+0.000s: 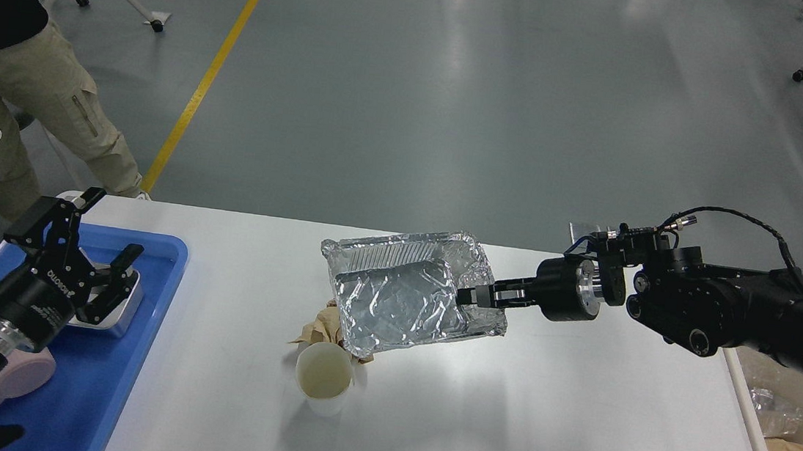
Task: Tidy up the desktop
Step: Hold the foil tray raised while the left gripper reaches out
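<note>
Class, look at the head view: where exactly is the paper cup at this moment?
The paper cup stands upright on the desktop, near the middle of the head view, just in front of the crumpled brown paper and below the foil tray held by the right gripper.

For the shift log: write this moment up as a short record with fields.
desktop: white, partly cleared
right gripper: shut on the foil tray's right rim
foil tray: tilted, lifted above the desktop
paper cup: upright, empty, standing in front of the foil tray
brown paper: crumpled, behind the cup, under the foil tray's edge
left gripper: open, over the blue tray
bin: at right, holds paper and plastic waste
</note>
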Available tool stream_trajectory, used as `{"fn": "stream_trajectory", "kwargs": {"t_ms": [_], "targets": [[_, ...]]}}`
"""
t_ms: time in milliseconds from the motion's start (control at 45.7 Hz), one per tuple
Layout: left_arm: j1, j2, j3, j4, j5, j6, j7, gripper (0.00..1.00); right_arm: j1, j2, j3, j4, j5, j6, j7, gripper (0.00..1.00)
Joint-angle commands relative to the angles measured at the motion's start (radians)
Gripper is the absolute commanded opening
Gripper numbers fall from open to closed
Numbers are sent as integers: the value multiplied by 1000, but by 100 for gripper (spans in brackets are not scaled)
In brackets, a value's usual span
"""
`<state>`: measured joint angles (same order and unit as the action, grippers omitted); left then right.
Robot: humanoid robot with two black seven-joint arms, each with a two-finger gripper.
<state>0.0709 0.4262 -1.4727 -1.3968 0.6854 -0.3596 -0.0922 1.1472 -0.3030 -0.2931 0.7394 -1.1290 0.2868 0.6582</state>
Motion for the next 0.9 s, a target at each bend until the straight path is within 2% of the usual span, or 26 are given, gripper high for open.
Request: {"fn": "stream_trajectory", "kwargs": {"t_ms": [0, 66, 175, 285, 416, 547, 876], "targets": [[-2, 129, 0, -50, 0, 27, 12, 97, -1, 4, 2, 0, 0, 0, 0, 0], [-2, 192, 0, -57, 0, 31, 22, 97, -1, 5, 2, 0, 0, 0, 0, 0], [-2, 282, 2, -57, 0, 25, 66, 97, -6, 5, 2, 0, 0, -3, 0, 0], [0, 367, 22, -59, 3, 8, 71, 97, -7, 5, 2, 0, 0, -6, 0, 0], [-2, 532, 51, -56, 8, -35, 51, 97, -9, 5, 3, 0, 0, -8, 0, 0], [0, 614, 60, -59, 34, -36, -3, 97, -15, 7, 3, -3, 2, -11, 0, 0], [-6, 732, 156, -73, 299, -32, -4, 97, -32, 22, 3, -23, 2, -15, 0, 0]]}}
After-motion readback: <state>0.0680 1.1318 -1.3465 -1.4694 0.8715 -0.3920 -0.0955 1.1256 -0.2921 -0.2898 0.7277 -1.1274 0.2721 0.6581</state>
